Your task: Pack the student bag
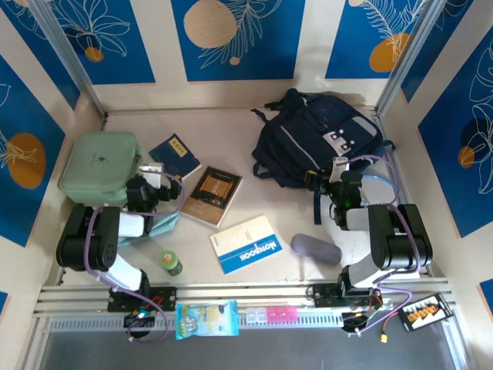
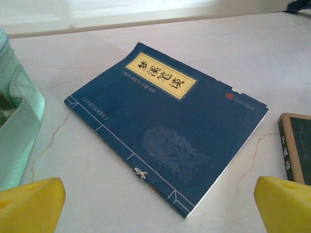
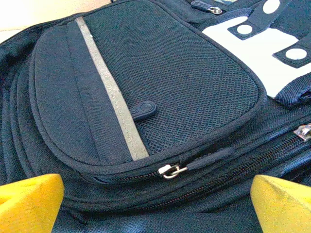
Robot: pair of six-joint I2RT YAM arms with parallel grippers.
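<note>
Plainly the packing has not begun, judging by how everything lies: the student bag (image 1: 320,139) rests flat at the far right of the table (image 1: 266,202), front panel up, and the items for it are spread loose to its left. The right pincer (image 3: 155,204) hangs just over the bag's near edge with its yellow fingers spread wide and nothing between them. It faces the front pocket, whose zip pull (image 3: 171,170) sits at the closed end of its track. That placement suggests opening the bag comes first, since the zips seen from the right wrist are drawn shut and what lies inside is hidden. The left pincer (image 2: 155,204) is likewise spread and empty, held low over the table and aimed at the blue book (image 2: 165,126) with the yellow title label, probably as the first thing to lift. Just right of that book lies a brown book (image 1: 213,196), apart from it. Nearer the arms are a white and blue notebook (image 1: 246,243), a grey oblong case (image 1: 315,249) and a small green bottle (image 1: 171,263). The mint green case (image 1: 100,168) sits at the far left beside the left arm. It looks closed from above, and its contents cannot be told.
</note>
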